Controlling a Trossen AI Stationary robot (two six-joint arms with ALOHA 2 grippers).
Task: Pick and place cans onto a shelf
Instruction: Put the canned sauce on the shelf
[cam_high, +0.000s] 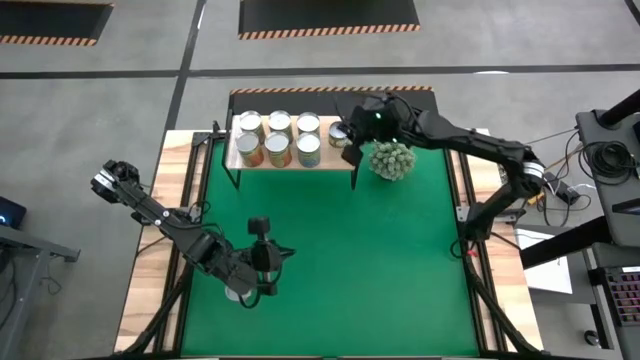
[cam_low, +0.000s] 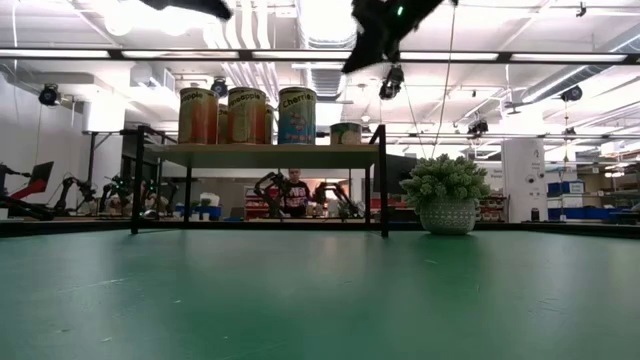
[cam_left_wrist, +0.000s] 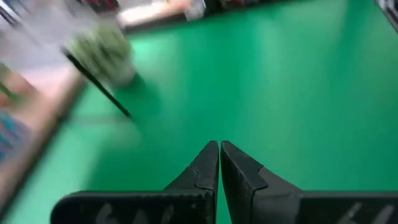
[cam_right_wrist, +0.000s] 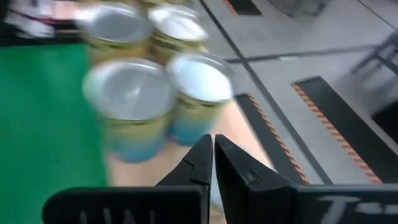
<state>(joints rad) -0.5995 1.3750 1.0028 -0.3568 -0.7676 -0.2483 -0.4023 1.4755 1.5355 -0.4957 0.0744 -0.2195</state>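
Note:
Several cans (cam_high: 278, 138) with silver tops stand upright in two rows on the light wooden shelf (cam_high: 330, 160) at the table's far edge. A shorter can (cam_low: 346, 133) stands on the shelf's right end. My right gripper (cam_right_wrist: 213, 138) is shut and empty, and hangs in the air above that right end (cam_low: 357, 60), its fingers slanting down toward the cans (cam_right_wrist: 130, 93). My left gripper (cam_left_wrist: 219, 144) is shut and empty above the green mat at the near left (cam_high: 259, 226), pointing toward the far right.
A spiky green plant in a pale pot (cam_high: 391, 160) stands on the mat just right of the shelf's black leg (cam_low: 383, 180), under my right arm. The green mat (cam_high: 380, 270) stretches from the shelf to the near edge.

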